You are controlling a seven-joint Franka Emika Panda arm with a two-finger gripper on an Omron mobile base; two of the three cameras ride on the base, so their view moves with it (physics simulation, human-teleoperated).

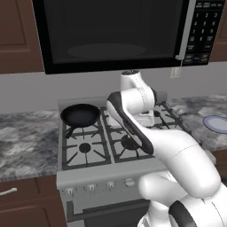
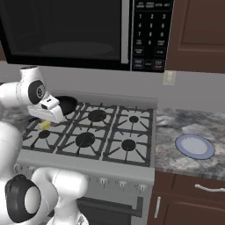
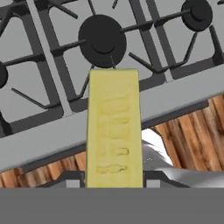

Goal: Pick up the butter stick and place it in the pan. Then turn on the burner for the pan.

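I grip the butter stick (image 3: pixel 113 131) in my claw (image 3: pixel 113 181), lifted above the front grates. This is the carrying step. The pan (image 1: pixel 80 114) sits on the back-left burner, about ten o'clock from the stove's middle; next I swing there and release.

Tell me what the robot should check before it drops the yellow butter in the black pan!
1. Pale-yellow rectangular butter stick held in the gripper: ok.
2. Butter lifted off the stove: ok.
3. Shallow round black frying pan empty: ok.
4. Gripper over the pan: not ok; it hangs over a bare round black burner.
5. Pan sits on a burner grate: ok.
6. Burner under the pan lit: cannot tell.
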